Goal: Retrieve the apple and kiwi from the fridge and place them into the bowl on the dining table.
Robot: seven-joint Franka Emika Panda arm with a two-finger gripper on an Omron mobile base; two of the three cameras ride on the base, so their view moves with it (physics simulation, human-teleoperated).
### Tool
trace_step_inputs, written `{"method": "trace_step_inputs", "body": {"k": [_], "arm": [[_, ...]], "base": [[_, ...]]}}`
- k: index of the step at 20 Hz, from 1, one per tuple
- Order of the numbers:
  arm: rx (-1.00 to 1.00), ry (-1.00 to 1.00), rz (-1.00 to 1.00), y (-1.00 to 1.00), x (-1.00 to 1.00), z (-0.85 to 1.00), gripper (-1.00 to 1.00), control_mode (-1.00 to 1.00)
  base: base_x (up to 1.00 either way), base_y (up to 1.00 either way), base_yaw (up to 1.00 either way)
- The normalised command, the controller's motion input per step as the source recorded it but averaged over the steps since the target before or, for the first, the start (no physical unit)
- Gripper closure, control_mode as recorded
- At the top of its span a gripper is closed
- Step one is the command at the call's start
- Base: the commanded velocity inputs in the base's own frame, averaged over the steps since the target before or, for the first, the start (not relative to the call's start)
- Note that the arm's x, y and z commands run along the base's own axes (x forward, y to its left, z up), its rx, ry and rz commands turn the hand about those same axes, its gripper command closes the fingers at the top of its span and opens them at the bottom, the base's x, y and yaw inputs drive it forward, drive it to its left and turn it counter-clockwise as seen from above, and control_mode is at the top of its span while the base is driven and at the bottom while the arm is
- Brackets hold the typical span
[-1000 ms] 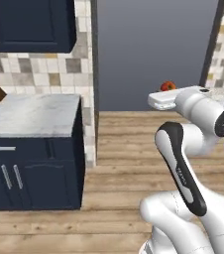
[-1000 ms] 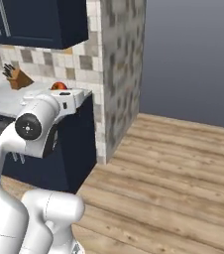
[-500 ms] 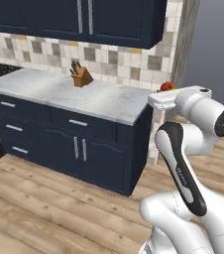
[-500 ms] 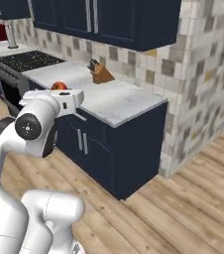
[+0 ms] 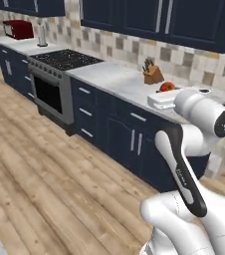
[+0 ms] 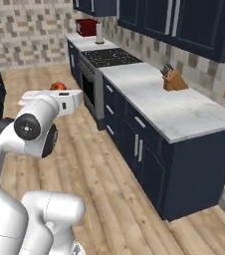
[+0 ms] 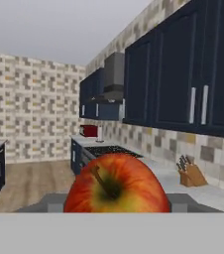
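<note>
Hand view puts the apple [image 7: 116,183] at six o'clock, stem toward me, and I see my end effector [image 7: 116,203] clamped on it from both sides. In the left base view the apple [image 5: 168,86] peeks above the hand. At one o'clock there, a knife block [image 5: 153,74] stands on the counter [image 5: 109,79]; the stove [image 5: 64,59] lies at ten o'clock.

One apple [image 7: 115,184] — one knife block [image 6: 173,79].

apple [image 7: 116,184], red-yellow, stem up, in hand [image 7: 116,202]
</note>
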Motion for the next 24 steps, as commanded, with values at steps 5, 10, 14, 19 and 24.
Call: {"method": "trace_step_inputs", "body": {"k": [5,10,14,19,24], "arm": [[0.0,0.0,0.0,0.0,0.0,0.0,1.0,1.0],[0.0,0.0,0.0,0.0,0.0,0.0,1.0,1.0],[0.0,0.0,0.0,0.0,0.0,0.0,1.0,1.0],[0.0,0.0,0.0,0.0,0.0,0.0,1.0,1.0],[0.0,0.0,0.0,0.0,0.0,0.0,1.0,1.0]], "base": [[0.0,0.0,0.56],[-0.08,0.0,0.52],[-0.61,0.04,0.45],[-0.72,0.35,0.37],[0.02,0.95,0.16]]}}
